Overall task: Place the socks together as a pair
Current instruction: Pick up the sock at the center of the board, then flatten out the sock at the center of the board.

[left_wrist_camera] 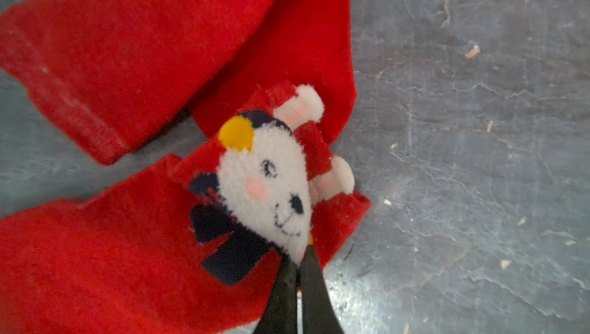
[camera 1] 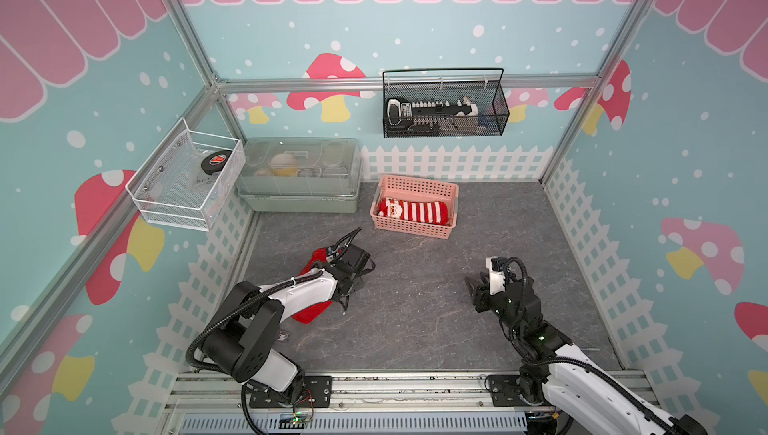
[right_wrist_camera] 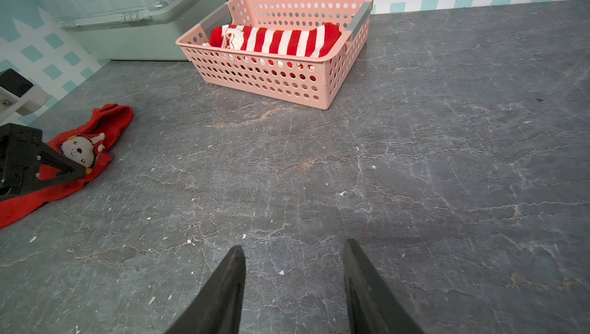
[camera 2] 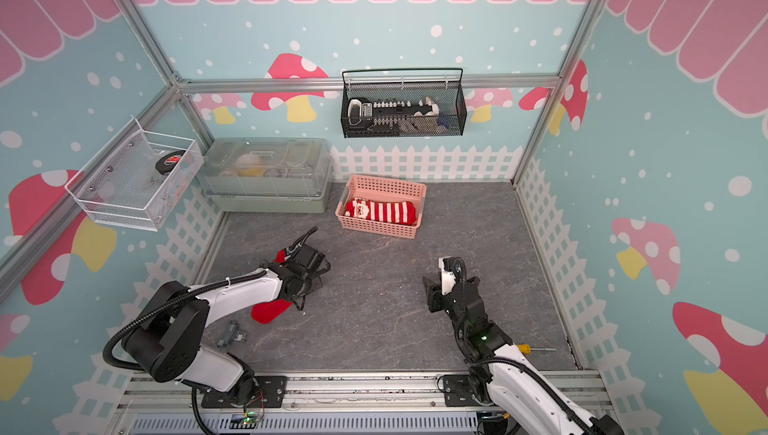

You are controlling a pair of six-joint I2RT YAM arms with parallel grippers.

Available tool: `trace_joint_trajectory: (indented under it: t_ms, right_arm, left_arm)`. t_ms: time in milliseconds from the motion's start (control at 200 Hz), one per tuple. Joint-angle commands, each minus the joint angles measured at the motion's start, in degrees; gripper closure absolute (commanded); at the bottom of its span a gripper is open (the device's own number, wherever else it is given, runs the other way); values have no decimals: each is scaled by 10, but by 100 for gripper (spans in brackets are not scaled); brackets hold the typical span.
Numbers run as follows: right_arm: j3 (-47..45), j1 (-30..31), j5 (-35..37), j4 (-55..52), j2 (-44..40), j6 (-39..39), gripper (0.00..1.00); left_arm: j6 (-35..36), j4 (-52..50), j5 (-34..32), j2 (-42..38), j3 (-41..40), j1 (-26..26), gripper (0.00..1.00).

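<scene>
A red sock lies on the grey table at the left; it bears a white smiling face point(left_wrist_camera: 271, 182). My left gripper point(left_wrist_camera: 300, 262) is shut on the edge of that face patch, also seen in the right wrist view point(right_wrist_camera: 83, 169). In both top views the left arm covers most of this sock point(camera 1: 309, 314) point(camera 2: 268, 312). A red-and-white striped sock point(camera 1: 415, 210) point(right_wrist_camera: 274, 40) with a Santa face lies in the pink basket point(camera 1: 415, 231). My right gripper point(right_wrist_camera: 293, 252) point(camera 1: 471, 283) hangs open over bare table, holding nothing.
A green box with a clear lid point(camera 1: 299, 179) stands at the back left beside the basket. A white mesh shelf point(camera 1: 183, 187) and a black mesh basket point(camera 1: 444, 108) hang on the walls. A small dark part point(camera 2: 232, 335) and a screwdriver point(camera 2: 536, 347) lie near the front.
</scene>
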Motion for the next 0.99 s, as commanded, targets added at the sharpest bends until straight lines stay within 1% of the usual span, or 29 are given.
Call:
trace_joint_trajectory:
  t_ms: [0,170,290,445,520,580,655,746,761,801,901,981]
  right_arm:
    - [4,0,2,3,-5,-8,51]
    - [3,0,0,3,-10,-8,51]
    - [-2,0,-14,20,-8,-5,50]
    - [-6,0,-57,59,9,2,43]
    - [-9,1,-59,86,21,21,37]
    - [-11,2,-64,113,35,33,35]
    - [-1,7,-76,137,57,52,31]
    - [19,30,-91,156,86,71,28]
    - [35,36,-91,162,91,75,28]
    - [47,61,-90,183,107,79,27]
    - [71,137,-58,228,148,70,26]
    - [89,174,-48,271,197,78,26]
  left_arm:
    - [-20,5,24,-52,11,-4,100]
    - [-50,6,68,-135,12,-9,100]
    - [-79,18,86,-197,16,-19,100]
    - [-114,34,98,-260,30,-35,100]
    - [-140,56,105,-285,28,-41,100]
    - [-166,86,116,-302,22,-45,100]
    - [-197,150,133,-323,4,-51,100]
    - [-225,215,131,-346,-18,-63,100]
    - [-228,224,128,-348,-21,-65,100]
    - [-236,241,121,-358,-25,-73,100]
    - [-263,270,96,-373,-33,-94,100]
    - [-271,297,86,-376,-39,-105,100]
